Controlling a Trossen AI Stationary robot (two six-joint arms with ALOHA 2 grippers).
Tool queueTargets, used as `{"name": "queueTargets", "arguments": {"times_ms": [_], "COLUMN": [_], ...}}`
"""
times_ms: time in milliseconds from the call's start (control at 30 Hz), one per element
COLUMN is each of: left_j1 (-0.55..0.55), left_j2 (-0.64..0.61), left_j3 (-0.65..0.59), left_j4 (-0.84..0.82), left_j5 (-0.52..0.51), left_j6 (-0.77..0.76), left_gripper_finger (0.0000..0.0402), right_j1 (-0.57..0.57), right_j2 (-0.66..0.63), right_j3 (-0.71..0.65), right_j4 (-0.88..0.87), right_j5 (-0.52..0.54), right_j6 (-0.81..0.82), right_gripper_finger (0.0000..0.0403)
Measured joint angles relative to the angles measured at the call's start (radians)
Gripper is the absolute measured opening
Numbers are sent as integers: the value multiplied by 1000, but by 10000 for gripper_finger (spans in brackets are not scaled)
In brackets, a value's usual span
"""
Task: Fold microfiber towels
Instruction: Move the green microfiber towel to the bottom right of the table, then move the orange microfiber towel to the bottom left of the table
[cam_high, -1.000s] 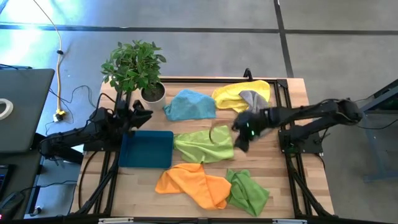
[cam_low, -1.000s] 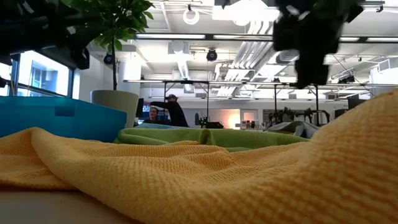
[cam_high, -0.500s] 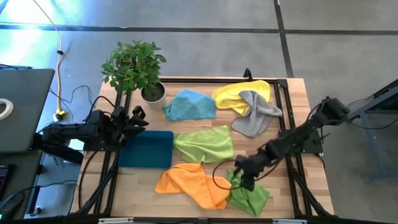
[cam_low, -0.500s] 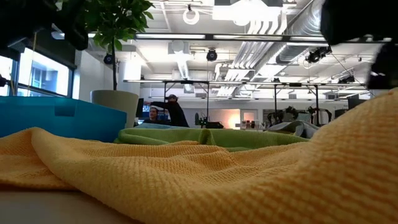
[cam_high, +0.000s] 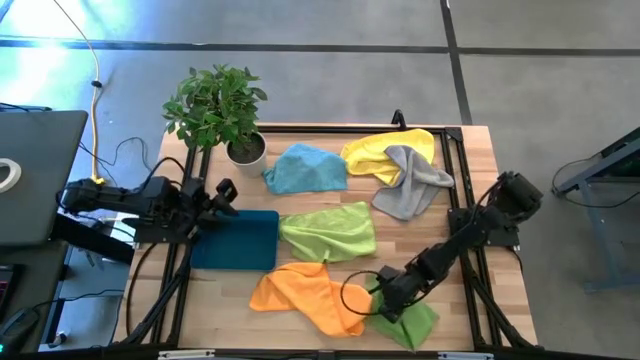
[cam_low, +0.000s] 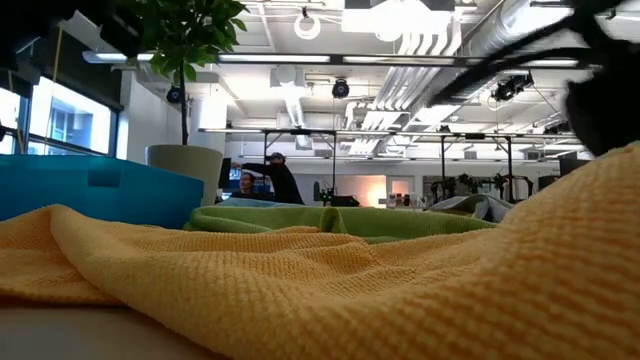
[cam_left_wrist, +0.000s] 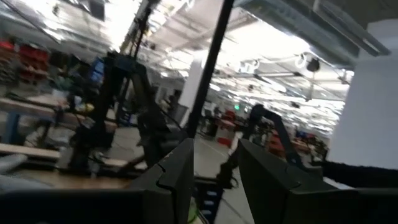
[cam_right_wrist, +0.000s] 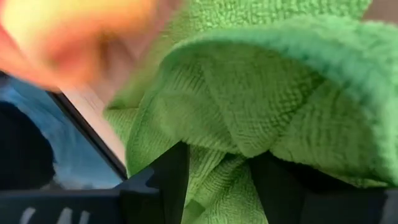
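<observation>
Six towels lie on the table: light blue (cam_high: 305, 168), yellow (cam_high: 385, 150), grey (cam_high: 408, 185) lapping onto the yellow one, lime green (cam_high: 330, 232) in the middle, orange (cam_high: 305, 295) at the near edge, and a second lime green one (cam_high: 412, 320) at the near right. My right gripper (cam_high: 385, 300) is open and low on this second green towel, beside the orange one. My left gripper (cam_high: 228, 197) is open and empty at the table's left edge, above the dark teal tray (cam_high: 238, 240). My right gripper comes down slanting from the table's far right onto the left part of the near-right lime green towel. A raised fold of the cloth (cam_right_wrist: 236, 124) fills the gap between the open fingers (cam_right_wrist: 158, 180). The towel lies crumpled on the table.
A potted plant (cam_high: 215, 105) stands at the far left corner. A black frame (cam_high: 455, 180) runs around the table top. In the low view the orange towel (cam_low: 300, 290) fills the foreground, with the green one (cam_low: 340, 220) and the tray (cam_low: 90, 185) behind it.
My right gripper has gone from the grey towel at the far right toward the table's near edge and down onto the near-right green towel. The grey towel now lies spread out, partly on the yellow one. My left arm has risen a little and shifted toward the table's near edge.
</observation>
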Motion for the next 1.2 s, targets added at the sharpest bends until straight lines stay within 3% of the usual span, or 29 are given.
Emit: {"name": "queueTargets", "arguments": {"times_ms": [267, 567, 667, 1000, 1200], "left_j1": [-109, -255, -310, -434, -457], "left_j2": [175, 465, 577, 966, 1172], "left_j3": [65, 188, 240, 451, 614], "left_j4": [2, 0, 1, -13, -170], "left_j5": [-1, -52, -92, -248, -302], "left_j6": [0, 48, 62, 69, 43], "left_gripper_finger": [113, 113, 113, 113, 113], "right_j1": [28, 38, 38, 30, 29], "right_j2": [-47, -102, -126, -209, -226], "right_j3": [-9, -9, -9, -8, -7], "right_j4": [-198, -352, -359, -263, -220], "right_j5": [-156, -163, -136, 163, 203], "right_j6": [99, 116, 114, 14, -59], "right_gripper_finger": [160, 160, 154, 126, 126]}}
